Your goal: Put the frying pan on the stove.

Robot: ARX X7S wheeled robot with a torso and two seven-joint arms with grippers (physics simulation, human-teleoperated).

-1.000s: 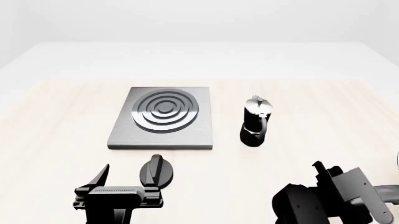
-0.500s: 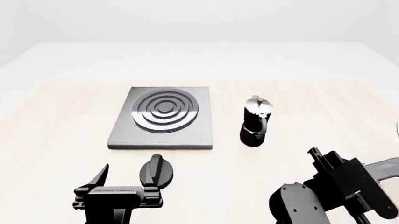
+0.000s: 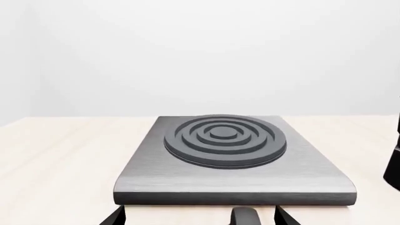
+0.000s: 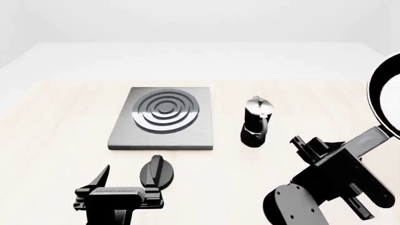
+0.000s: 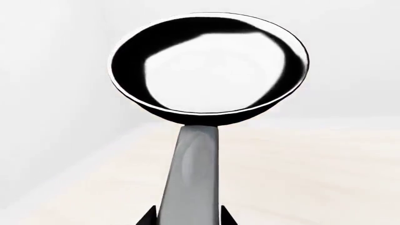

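Observation:
The frying pan [image 4: 382, 93] is a glossy black round pan, held in the air at the right edge of the head view, tilted with its bowl up. My right gripper [image 4: 338, 153] is shut on its long handle [image 5: 190, 173]. In the right wrist view the pan [image 5: 209, 65] stands ahead of the jaws, which press on both sides of the handle. The stove [image 4: 164, 123] is a flat grey slab with a dark ring burner, left of centre on the table. It also fills the left wrist view [image 3: 231, 161]. My left gripper [image 4: 123, 182] is open and empty, just in front of the stove.
A black-and-silver moka pot [image 4: 256, 122] stands right of the stove, between it and my right arm. A small black knob [image 4: 157, 171] lies in front of the stove by my left gripper's right finger; it shows in the left wrist view [image 3: 246, 217]. The light wooden table [image 4: 56, 136] ends behind the stove.
My right arm has risen and swung the pan up into view at the right edge. The gripper moved up and slightly left. The left arm, stove, pot and knob have not moved.

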